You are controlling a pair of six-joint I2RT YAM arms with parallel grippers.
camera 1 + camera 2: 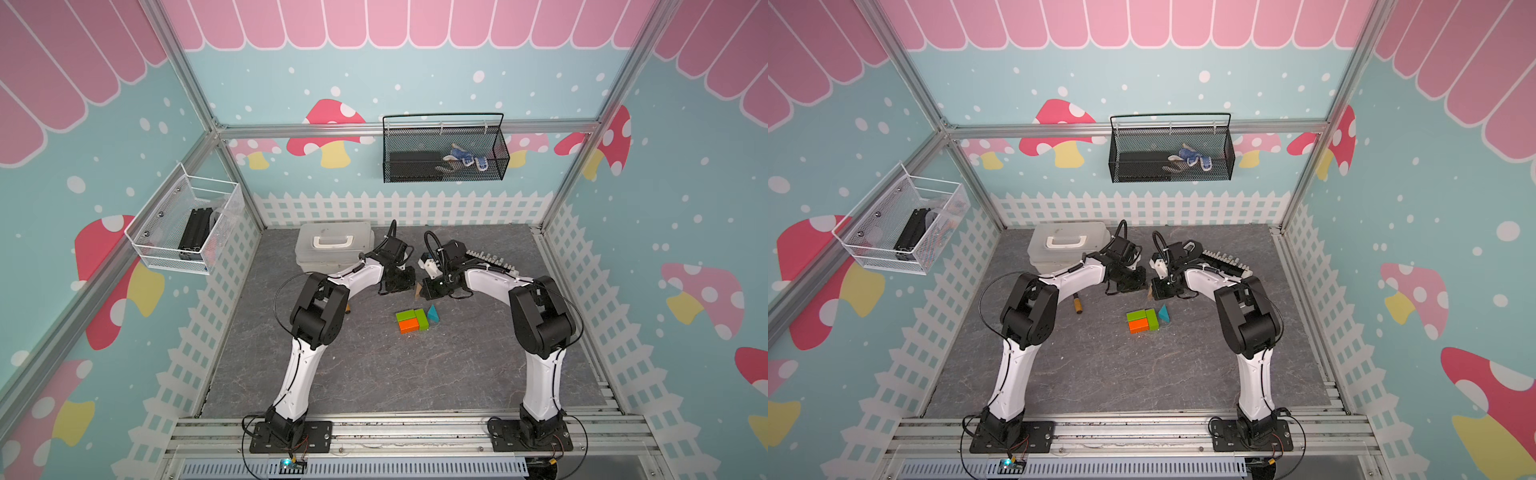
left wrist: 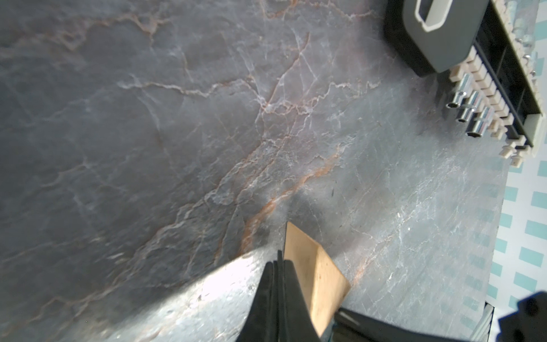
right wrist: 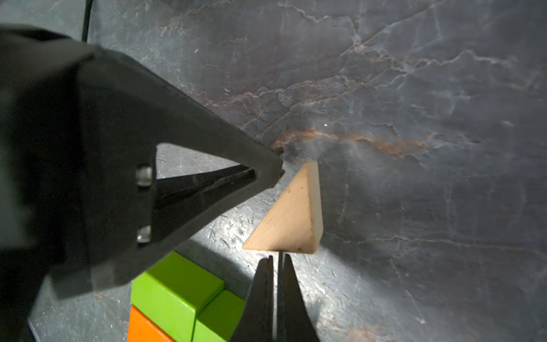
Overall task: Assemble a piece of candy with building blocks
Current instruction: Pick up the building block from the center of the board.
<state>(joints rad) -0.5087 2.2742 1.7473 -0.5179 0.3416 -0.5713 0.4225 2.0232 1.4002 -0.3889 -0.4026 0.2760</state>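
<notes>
In both top views two lime-green cuboids (image 1: 420, 318) and an orange cuboid (image 1: 409, 326) lie packed into a rectangle on the grey floor. A teal triangular prism (image 1: 433, 312) sits at its right end. Behind them a tan triangular prism (image 3: 293, 216) lies between my two grippers. My left gripper (image 2: 279, 258) is shut and empty, its tips against one side of the tan prism (image 2: 315, 272). My right gripper (image 3: 278, 255) is shut too, its tips at the prism's near edge. The green cuboids (image 3: 174, 288) show beside it.
A white lidded box with a handle (image 1: 332, 245) stands at the back left. A rack of sockets (image 1: 490, 262) lies at the back right behind the right arm. A yellow-handled screwdriver (image 1: 1078, 304) lies by the left arm. Two wire baskets hang on the walls.
</notes>
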